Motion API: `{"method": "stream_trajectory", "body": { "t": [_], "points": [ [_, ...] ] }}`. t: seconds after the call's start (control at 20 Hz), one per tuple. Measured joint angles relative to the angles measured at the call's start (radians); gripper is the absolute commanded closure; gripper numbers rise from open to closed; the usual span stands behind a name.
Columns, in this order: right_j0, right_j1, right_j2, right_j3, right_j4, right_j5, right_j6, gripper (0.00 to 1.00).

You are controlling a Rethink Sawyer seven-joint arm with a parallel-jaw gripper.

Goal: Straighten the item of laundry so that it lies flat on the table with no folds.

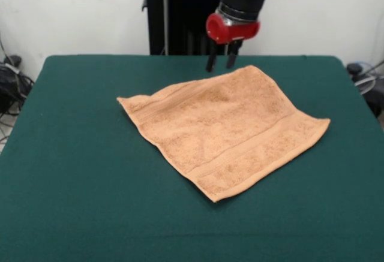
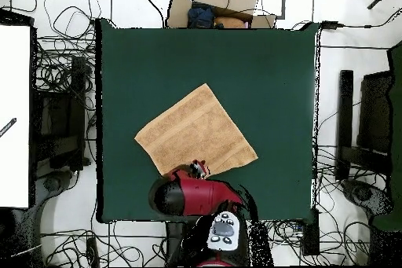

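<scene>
Towel (image 1: pixel 225 127) flat — no labels visible, gripper (image 1: pixel 221 63) above

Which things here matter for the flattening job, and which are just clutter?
Job:
- towel, spread out
- green table
- gripper, above the towel's corner nearest the robot, open

Clutter:
- cardboard box beyond the table edge
- cables on the floor

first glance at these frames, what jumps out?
The peach-orange towel spread nearly flat near the middle of the dark green table, sitting as a diamond, skewed to the table's edges. Next, the red and black arm's gripper hanging just above the towel's corner nearest the robot, jaws slightly apart, holding nothing. Overhead, tangled cables ring the table.
</scene>
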State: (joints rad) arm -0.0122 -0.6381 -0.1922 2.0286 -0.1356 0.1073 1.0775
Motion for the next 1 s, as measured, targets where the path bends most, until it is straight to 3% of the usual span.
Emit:
{"method": "stream_trajectory", "body": {
  "t": [0.4,1.0],
  "points": [
    [0.090,0.026,-0.016,-0.037,0.000,-0.015,0.000,0.00],
    [0.095,0.042,-0.016,-0.040,0.000,-0.080,0.000,0.00]
  ]
}}
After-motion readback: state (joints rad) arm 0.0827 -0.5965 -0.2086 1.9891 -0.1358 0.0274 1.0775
